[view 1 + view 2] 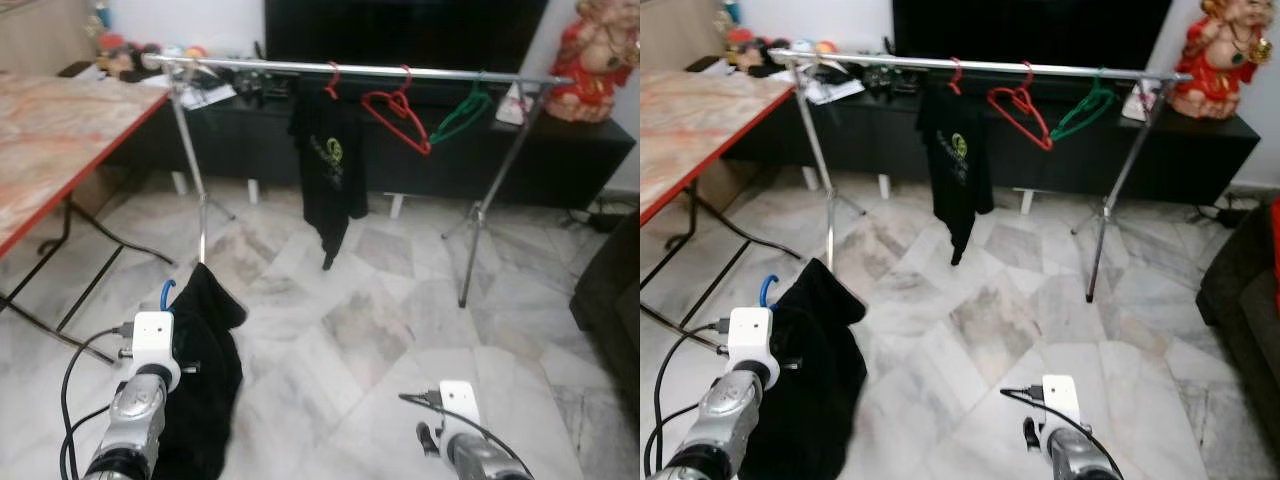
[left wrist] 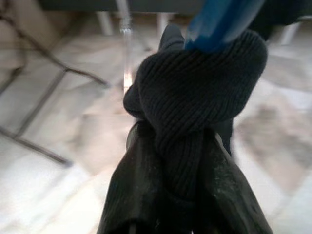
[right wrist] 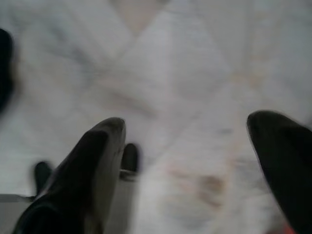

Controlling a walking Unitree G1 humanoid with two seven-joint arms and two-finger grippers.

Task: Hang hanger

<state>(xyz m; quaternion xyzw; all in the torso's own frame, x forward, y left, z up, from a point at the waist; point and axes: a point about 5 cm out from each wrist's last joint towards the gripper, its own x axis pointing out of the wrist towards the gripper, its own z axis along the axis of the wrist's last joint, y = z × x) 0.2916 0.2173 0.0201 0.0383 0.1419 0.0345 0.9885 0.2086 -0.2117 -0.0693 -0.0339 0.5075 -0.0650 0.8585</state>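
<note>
1. The blue hanger (image 1: 168, 294) carries a black garment (image 1: 205, 370). Its hook pokes up just above the left end effector (image 2: 170, 161), at about 7 o'clock in the left eye view, low and well short of the rail.
2. In the left wrist view the two black fingers (image 2: 131, 195) are clamped together on the garment's ribbed collar, right under the blue hanger neck.
3. The right end effector (image 3: 187, 161) hangs idle over the marble floor (image 1: 400, 330) at about 5 o'clock, its fingers spread apart and holding nothing.
4. The clothes rail (image 1: 360, 69) crosses at 12 o'clock. Already on it are a black T-shirt (image 1: 328, 165) on a red hanger, an empty red hanger (image 1: 398, 118) and a green hanger (image 1: 460, 115).
5. Progress, as I judge it: the hanger is picked up. Still to do are the approach, the lift and hooking it onto the rail; the bare stretch toward 11 o'clock looks free.
6. A red-edged surface (image 1: 60, 140) stands at 9 o'clock.
</note>
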